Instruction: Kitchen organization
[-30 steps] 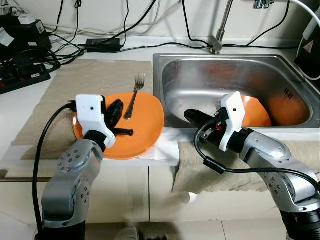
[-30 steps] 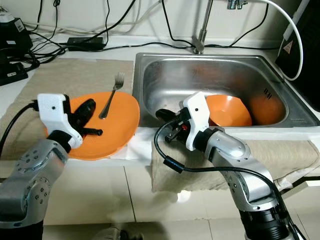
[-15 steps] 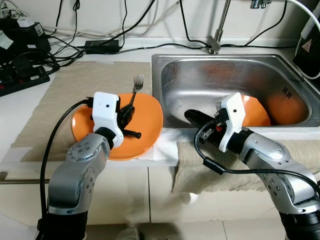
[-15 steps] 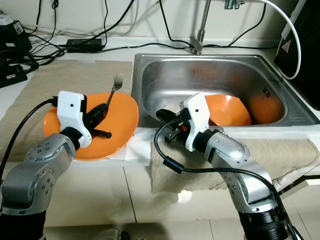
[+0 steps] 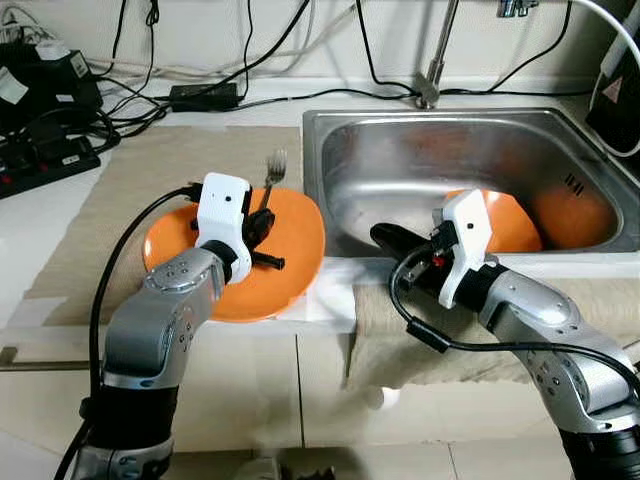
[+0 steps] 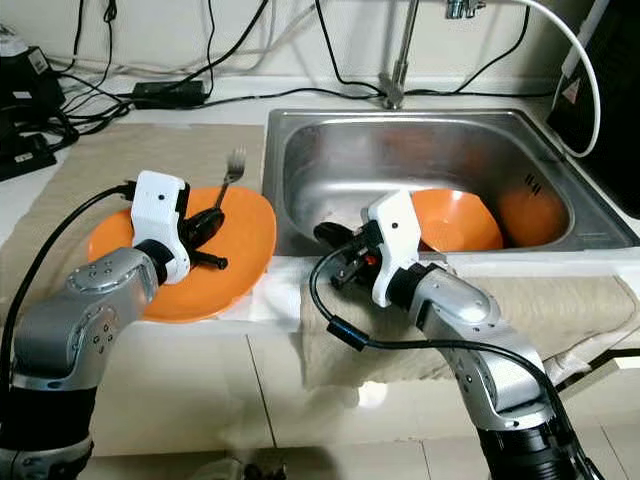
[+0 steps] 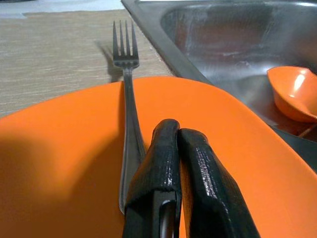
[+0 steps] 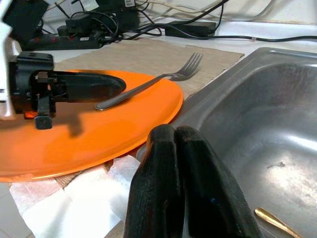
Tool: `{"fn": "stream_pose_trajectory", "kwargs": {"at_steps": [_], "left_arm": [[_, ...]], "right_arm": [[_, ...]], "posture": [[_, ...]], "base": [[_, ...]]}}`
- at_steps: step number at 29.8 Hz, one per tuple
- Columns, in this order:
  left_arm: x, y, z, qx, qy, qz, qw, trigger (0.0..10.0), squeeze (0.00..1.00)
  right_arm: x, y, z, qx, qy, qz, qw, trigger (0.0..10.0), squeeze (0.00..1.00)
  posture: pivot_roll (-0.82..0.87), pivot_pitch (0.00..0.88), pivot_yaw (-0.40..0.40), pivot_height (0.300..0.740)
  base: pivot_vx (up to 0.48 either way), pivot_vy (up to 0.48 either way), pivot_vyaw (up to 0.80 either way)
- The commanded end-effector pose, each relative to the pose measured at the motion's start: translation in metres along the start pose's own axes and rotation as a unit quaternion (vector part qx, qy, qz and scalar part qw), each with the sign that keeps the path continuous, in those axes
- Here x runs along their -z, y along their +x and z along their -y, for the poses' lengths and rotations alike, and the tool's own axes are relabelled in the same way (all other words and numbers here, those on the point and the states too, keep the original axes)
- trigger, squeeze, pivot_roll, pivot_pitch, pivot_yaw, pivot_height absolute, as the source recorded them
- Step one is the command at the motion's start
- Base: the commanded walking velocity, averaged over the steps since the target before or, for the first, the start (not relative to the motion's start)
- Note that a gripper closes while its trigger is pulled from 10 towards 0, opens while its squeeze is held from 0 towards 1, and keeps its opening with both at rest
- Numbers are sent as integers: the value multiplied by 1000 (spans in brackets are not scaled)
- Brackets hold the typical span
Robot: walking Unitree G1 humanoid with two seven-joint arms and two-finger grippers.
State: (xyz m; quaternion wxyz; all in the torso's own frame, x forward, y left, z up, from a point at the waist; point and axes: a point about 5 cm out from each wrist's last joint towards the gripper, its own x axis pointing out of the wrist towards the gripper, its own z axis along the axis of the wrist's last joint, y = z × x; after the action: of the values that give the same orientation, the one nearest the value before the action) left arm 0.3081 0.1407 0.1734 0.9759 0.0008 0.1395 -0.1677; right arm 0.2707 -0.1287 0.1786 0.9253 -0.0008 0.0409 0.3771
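two risks we see: our left gripper (image 7: 171,136), its fingers pressed together and holding nothing just beside the fork (image 7: 126,99) on the orange plate (image 5: 295,235), could push the fork off the rim, while our right gripper (image 8: 181,144), also pressed together, rests at the sink (image 5: 340,160) edge.

Black power strip (image 5: 45,158), adapter (image 5: 205,95) and tangled cables (image 5: 130,60) behind the beige mat (image 5: 150,165)
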Motion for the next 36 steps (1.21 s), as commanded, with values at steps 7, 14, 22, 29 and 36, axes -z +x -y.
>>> {"fn": "stream_pose_trajectory", "kwargs": {"at_steps": [7,14,22,29,36], "left_arm": [[6,1,-9,-16,15,-45,999,10000,0],[12,-5,-12,-16,17,-61,998,10000,0],[-1,-14,-14,-12,23,-23,999,10000,0],[-6,-17,-10,-8,35,0,999,10000,0],[-1,-12,-12,-20,33,-19,999,10000,0]], "right_arm": [[-5,-4,0,6,-13,4,1000,10000,0],[-5,-6,1,4,-14,1,1000,10000,0],[-4,-6,1,2,-14,-2,1000,10000,0],[-3,-6,1,1,-15,-4,1000,10000,0],[-4,-5,1,2,-16,-4,1000,10000,0]], "posture": [[18,14,42,740],[28,18,36,740],[33,17,34,740],[31,14,32,740],[27,8,33,740]], "base": [[0,0,0],[0,0,0],[0,0,0],[0,0,0],[0,0,0]]}}
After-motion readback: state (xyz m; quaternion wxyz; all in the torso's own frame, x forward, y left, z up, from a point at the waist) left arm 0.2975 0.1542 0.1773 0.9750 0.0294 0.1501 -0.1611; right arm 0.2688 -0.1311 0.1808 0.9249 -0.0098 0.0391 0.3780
